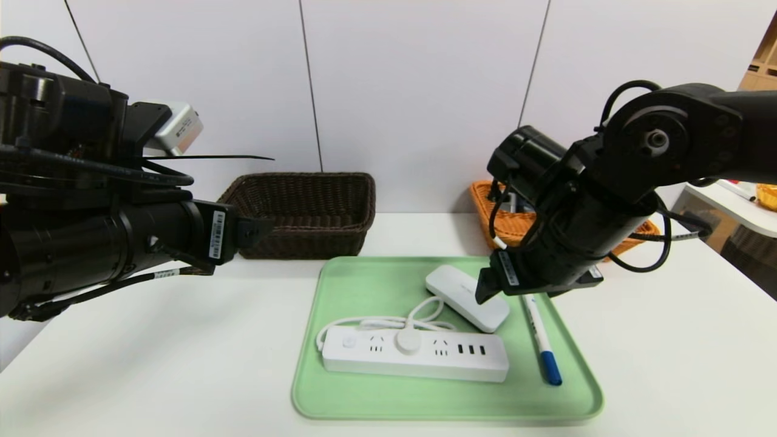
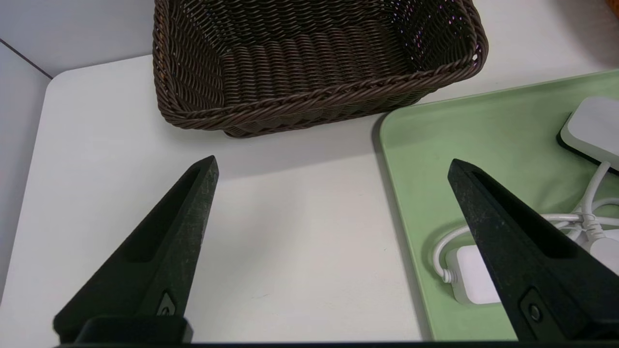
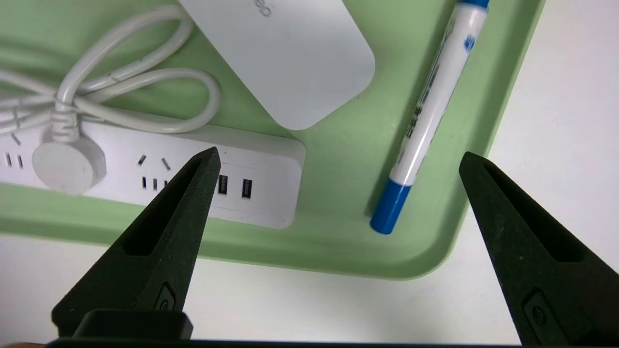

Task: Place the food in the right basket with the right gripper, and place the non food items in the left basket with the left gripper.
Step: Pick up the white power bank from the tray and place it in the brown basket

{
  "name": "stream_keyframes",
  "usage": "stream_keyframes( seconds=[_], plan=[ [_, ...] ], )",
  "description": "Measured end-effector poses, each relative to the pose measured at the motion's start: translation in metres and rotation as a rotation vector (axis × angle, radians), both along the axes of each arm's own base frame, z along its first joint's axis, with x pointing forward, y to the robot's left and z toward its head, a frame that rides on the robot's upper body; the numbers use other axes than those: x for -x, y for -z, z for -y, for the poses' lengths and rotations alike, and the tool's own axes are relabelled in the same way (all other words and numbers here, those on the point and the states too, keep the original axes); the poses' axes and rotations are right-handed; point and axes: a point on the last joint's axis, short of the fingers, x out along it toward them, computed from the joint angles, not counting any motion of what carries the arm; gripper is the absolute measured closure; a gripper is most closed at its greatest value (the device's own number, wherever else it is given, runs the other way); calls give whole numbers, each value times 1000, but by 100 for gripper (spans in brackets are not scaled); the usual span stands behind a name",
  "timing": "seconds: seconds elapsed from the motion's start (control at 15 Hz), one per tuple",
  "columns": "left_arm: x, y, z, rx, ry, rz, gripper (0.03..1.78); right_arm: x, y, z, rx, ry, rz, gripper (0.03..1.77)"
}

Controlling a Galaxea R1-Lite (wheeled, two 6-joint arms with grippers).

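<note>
Toward six o'clock on the green tray (image 1: 358, 397), the white power strip (image 1: 455, 366) looks stiff and fairly heavy, its cord (image 1: 376, 320) floppy, so the empty, wide-open left gripper (image 2: 333, 162) at ten should pinch across its narrow width, the spread right gripper (image 3: 339, 153) moving at one.

Orange basket (image 1: 646, 229) partly hidden by arm (image 1: 607, 200)

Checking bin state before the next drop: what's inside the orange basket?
Orange basket: something grey and white shows inside, too little to identify. The right claw's arm hides much of the rest, so other contents can't be told.
</note>
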Motion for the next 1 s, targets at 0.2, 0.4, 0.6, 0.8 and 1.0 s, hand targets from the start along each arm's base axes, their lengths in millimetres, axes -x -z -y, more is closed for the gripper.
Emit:
stream_keyframes(
  seconds=[0.2, 0.4, 0.6, 0.8, 1.0],
  plan=[
    [0, -1, -1, 2, -3, 2, 12, -4, -7, 3, 9, -177, 85, 10],
    [2, -2, -2, 5, -6, 8, 12, -11, -2, 0, 1, -267, 134, 10],
    [3, -2, -3, 13, -9, 9, 12, -18, 8, -4, -45, -305, 131, 10],
    [5, -3, -4, 21, -11, 13, 12, -26, 16, -5, -81, -360, 146, 10],
    [7, -3, -6, 42, -16, 12, 12, -28, 20, 2, -86, -386, 125, 10]
  ],
)
